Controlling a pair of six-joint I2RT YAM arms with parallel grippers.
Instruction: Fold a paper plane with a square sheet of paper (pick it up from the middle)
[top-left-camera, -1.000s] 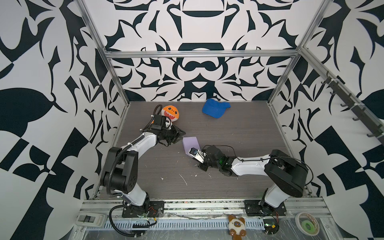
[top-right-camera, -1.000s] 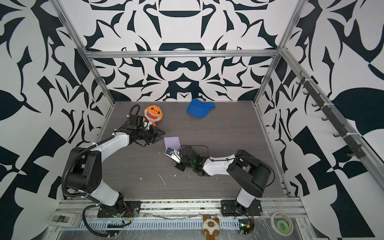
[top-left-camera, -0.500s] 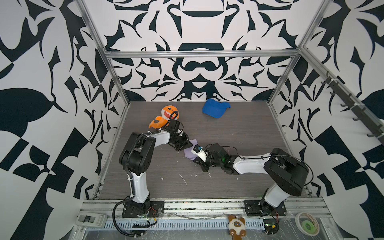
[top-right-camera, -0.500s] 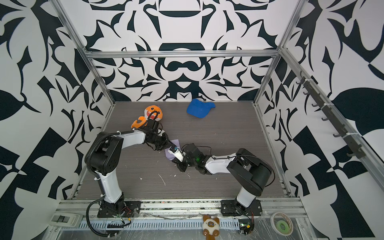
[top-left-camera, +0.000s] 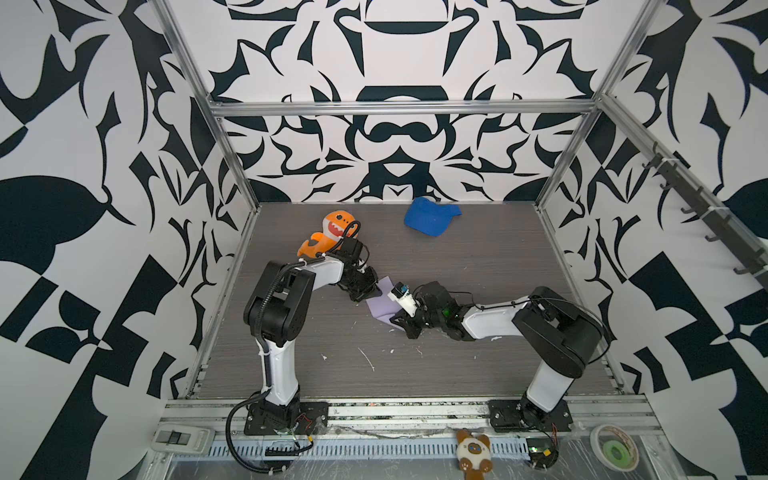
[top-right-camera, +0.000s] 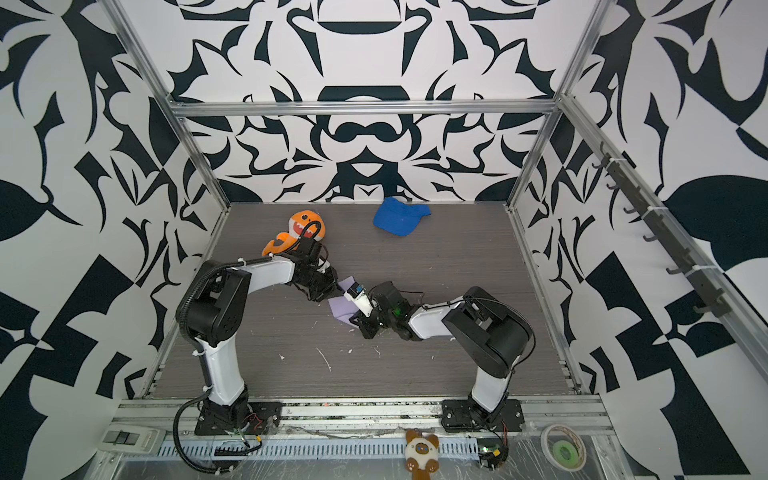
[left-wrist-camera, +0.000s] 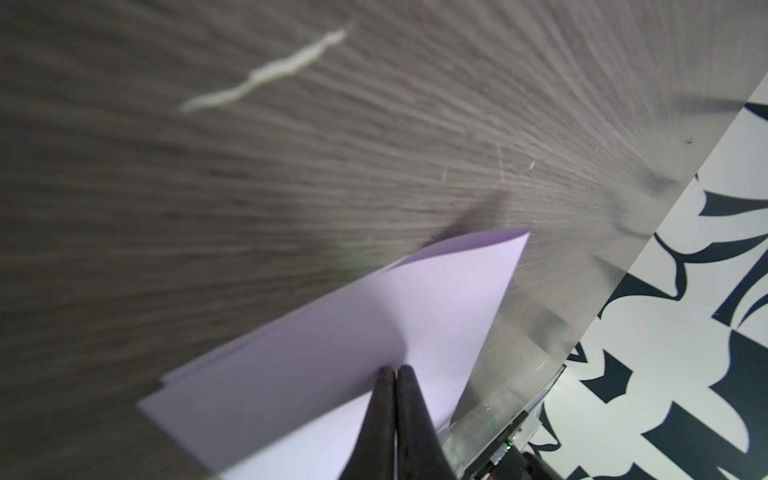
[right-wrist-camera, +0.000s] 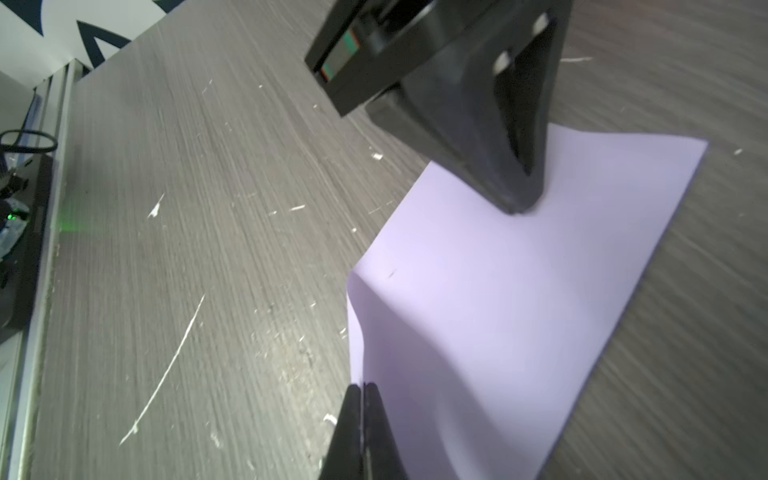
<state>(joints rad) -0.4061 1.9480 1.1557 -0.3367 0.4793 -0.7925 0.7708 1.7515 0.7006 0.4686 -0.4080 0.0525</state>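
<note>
1. Lavender square sheet of paper (top-left-camera: 379, 306) lies mid-worktop (top-left-camera: 478, 270), doubled over; its layered edges show in the left wrist view.
2. Left pincer (left-wrist-camera: 395, 370): jaws closed, tips pressing down on the face of the sheet, inward of its edges.
3. Right pincer (right-wrist-camera: 363, 390): jaws closed on the sheet's front edge, which buckles upward there. The opposite edge lies flat.
4. Both arms meet at the sheet from opposite sides.
5. Orange plush shark (top-left-camera: 328, 232) sits just behind the left arm. Blue cap (top-left-camera: 430, 216) lies well apart, near the rear wall.
6. Open worktop runs rearward and rightward of the sheet; white scraps (top-left-camera: 368, 359) dot the front.
</note>
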